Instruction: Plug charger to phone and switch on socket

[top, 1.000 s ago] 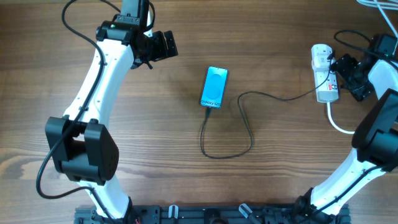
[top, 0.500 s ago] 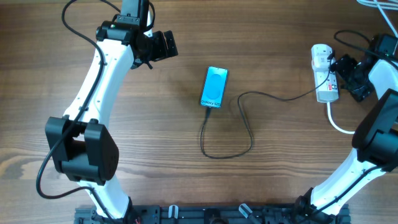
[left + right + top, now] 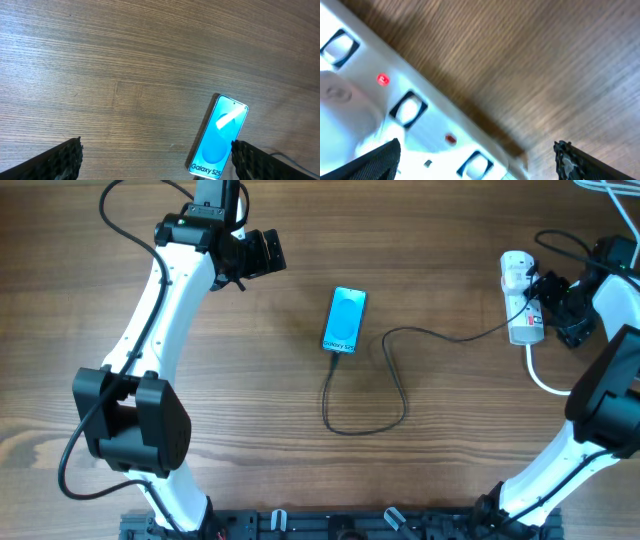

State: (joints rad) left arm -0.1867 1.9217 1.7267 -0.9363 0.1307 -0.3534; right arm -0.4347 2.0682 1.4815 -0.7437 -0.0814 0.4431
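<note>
- Apparently the step in hand is the switch: the charger [image 3: 352, 432] runs from the lower end of the phone [image 3: 345, 320], loops across the tabletop [image 3: 450, 470] and reaches the socket [image 3: 518, 305] at the right edge.
- The right fingers [image 3: 575, 160] are spread wide with nothing between them. They hover just above the strip, which fills the left of the right wrist view.
- To press well, I would narrow the fingers first so that one tip lands squarely on a single dark-framed rocker [image 3: 407, 107] rather than straddling two.
- Push straight down along the strip's face. A slanted push could slide the light strip and drag the cable, tugging the connector at the phone.
- The left fingers [image 3: 57, 160] are also wide apart and empty, held high above and to the left of the phone. They could steady the phone if the cable goes taut.
- One red lamp [image 3: 382, 79] glows, and a second red mark [image 3: 450, 139] looks dim. I cannot tell which of them belongs to the charger's outlet.
- The right wrist view is blurred and cuts off both ends of the strip.
- From overhead the right arm covers part of the socket, but not the plug.
- Whether the connector is fully seated in the phone is too small to judge.
</note>
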